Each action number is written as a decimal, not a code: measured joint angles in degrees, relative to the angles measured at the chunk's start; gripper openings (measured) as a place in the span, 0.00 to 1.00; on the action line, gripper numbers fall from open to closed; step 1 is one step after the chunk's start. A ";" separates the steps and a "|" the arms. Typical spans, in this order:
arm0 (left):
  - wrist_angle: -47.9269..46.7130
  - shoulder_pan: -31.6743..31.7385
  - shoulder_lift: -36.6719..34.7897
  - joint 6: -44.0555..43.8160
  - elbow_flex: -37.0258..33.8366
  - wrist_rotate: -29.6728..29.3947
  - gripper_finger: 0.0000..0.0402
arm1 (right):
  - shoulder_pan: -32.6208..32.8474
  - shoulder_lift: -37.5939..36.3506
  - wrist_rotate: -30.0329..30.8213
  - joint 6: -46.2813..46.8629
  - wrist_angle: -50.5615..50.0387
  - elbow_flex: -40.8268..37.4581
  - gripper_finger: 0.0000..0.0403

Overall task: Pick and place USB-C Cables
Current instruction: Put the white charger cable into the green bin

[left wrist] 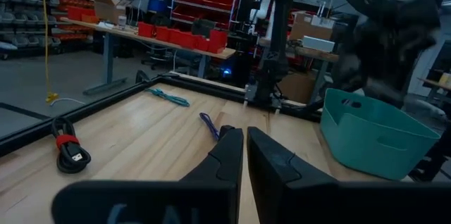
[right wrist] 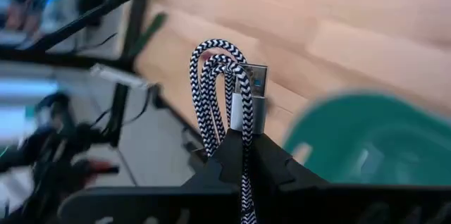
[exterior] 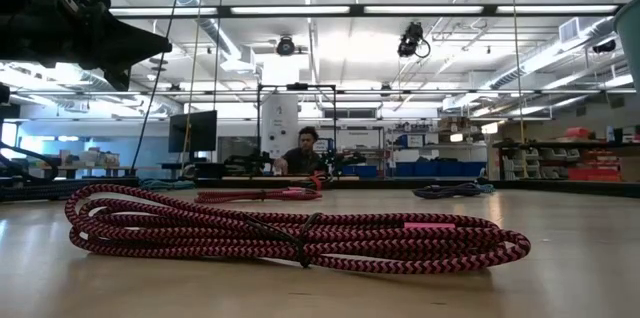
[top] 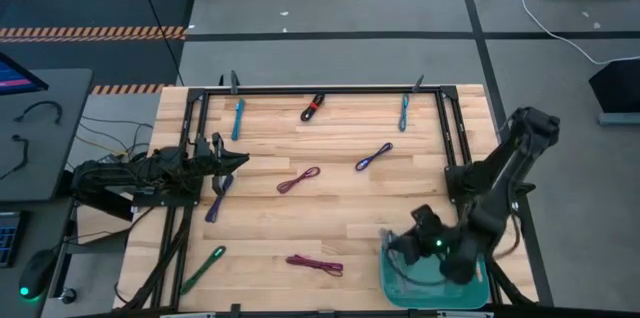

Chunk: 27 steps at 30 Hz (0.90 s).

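Observation:
My right gripper is shut on a grey black-and-white braided USB-C cable bundle and hovers at the left rim of the teal bin, near the table's near right corner. My left gripper is shut and empty, hovering at the table's left side beside a purple cable. Lying flat on the wood are two teal cables, a red-black one, another purple one, a magenta one, a green one and a magenta-black one. My right gripper pinches the folded grey bundle between its two fingers, just below the silver plug. Several strands pass between the fingers. The looped end stands out beyond the fingertips, one strand trails back past the fingers, and the bundle is lifted clear of table and bin.
A black frame runs along the table's far, left and right sides. The teal bin takes up the near right corner. Bare wood lies in the table's middle between the scattered cables. A person sits in the room far behind.

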 joint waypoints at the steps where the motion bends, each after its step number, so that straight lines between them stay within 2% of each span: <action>1: -0.01 0.00 0.00 0.00 0.00 0.00 0.07 | 0.47 1.59 -1.44 2.35 -0.48 -0.04 0.02; 5: 0.01 0.00 0.00 0.00 0.00 0.00 0.09 | 0.29 6.87 -10.14 3.92 3.19 0.02 0.02; 12: 0.08 0.00 0.00 -1.40 0.00 -0.13 0.08 | -0.81 11.67 -12.61 5.19 4.15 0.02 0.03; 21: 0.56 -0.02 0.00 -3.43 0.00 -0.17 0.09 | -2.61 9.93 -15.19 4.92 -0.22 0.04 0.06; 27: 0.73 0.00 0.00 -2.65 0.00 -0.17 0.09 | -3.71 8.28 -18.51 0.52 -3.94 0.04 0.20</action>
